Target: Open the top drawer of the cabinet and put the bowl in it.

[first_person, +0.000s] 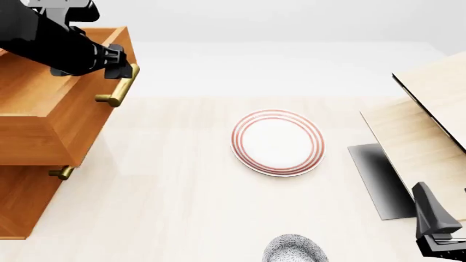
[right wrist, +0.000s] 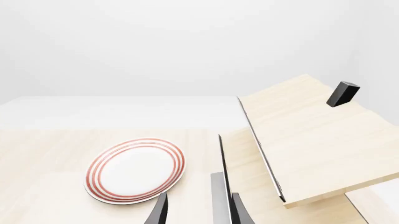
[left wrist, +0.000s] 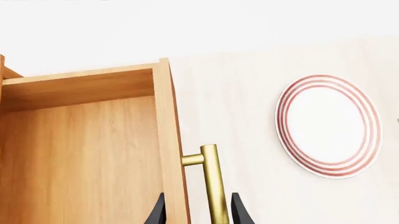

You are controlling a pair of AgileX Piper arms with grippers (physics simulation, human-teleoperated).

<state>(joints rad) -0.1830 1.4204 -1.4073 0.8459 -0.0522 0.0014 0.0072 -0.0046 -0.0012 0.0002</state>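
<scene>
A: Start at the left. Where is the drawer (first_person: 54, 103)?

B: At ten o'clock in the front view, pulled well out of the cabinet (first_person: 25, 199), its plain wood inside showing. The left tool (left wrist: 198, 212) has a finger either side of the brass handle (left wrist: 212, 182); I cannot tell whether they pinch it or only straddle it.

A: And the bowl (first_person: 293, 250)?

B: At six o'clock, on the near edge of the worktop (first_person: 174, 185), half cut off by the frame. The plate (first_person: 278, 142) sits at centre, between bowl and drawer.

A: Which arm is nearer it?

B: The right one, I judge. Its tool (right wrist: 198, 210) is at five o'clock, fingers apart and holding nothing. The bowl lies to its left, toward nine o'clock from it, and being round, it has no long axis to line up with.

A: The surroundings?

B: Pale wood worktop; a light panel structure (first_person: 429, 131) at three o'clock; plain white beyond.
</scene>
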